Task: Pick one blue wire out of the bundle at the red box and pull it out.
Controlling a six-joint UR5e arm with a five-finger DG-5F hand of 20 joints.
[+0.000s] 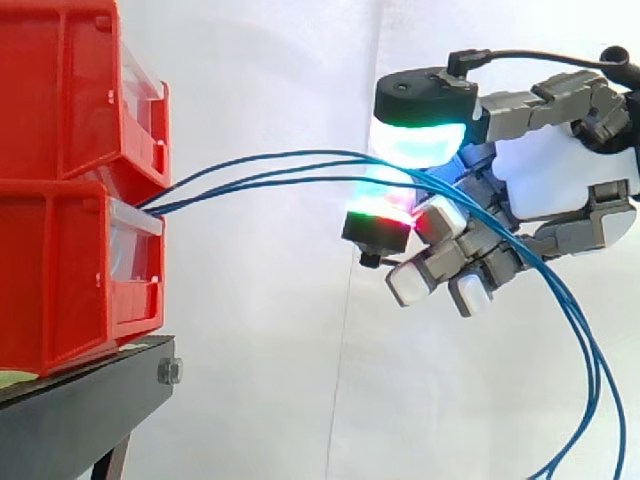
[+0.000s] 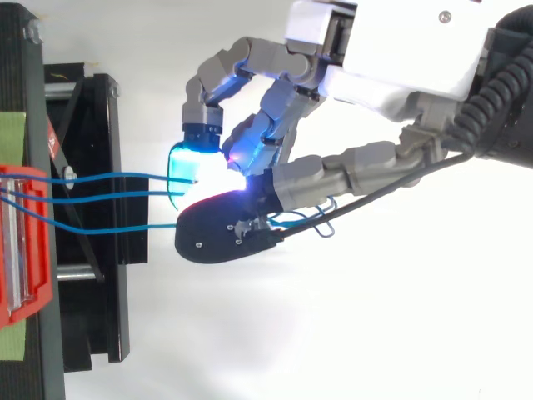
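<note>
1. Grip is the nearest worry. The hand (image 1: 556, 178) is clenched on the blue wires (image 2: 125, 227). Its glowing pads (image 1: 420, 140) close from above and below where the strands run through, and the other fingers are curled underneath. I cannot tell whether one strand or several sit between the pads. If more than one is caught, a pull would likely drag the bundle along rather than a single wire.
2. Slip is the next risk. The wires look thin, round and smooth, and the pads are broad. I judge that a light pinch could let a strand slide through instead of coming along.
3. Slack behind the hand matters too. Past the palm the wires droop in long loops toward the lower right of the side view. A loop could hook on a finger during a pull.
4. Between hand and box, three blue strands run close together but apart in a shallow arc that does not look taut.
5. Farthest off, the strands emerge from the gap between the upper red bin (image 1: 60, 90) and the lower red bin (image 1: 70, 280). A snag at that gap could tug the bins on the black stand (image 1: 90, 375).
</note>
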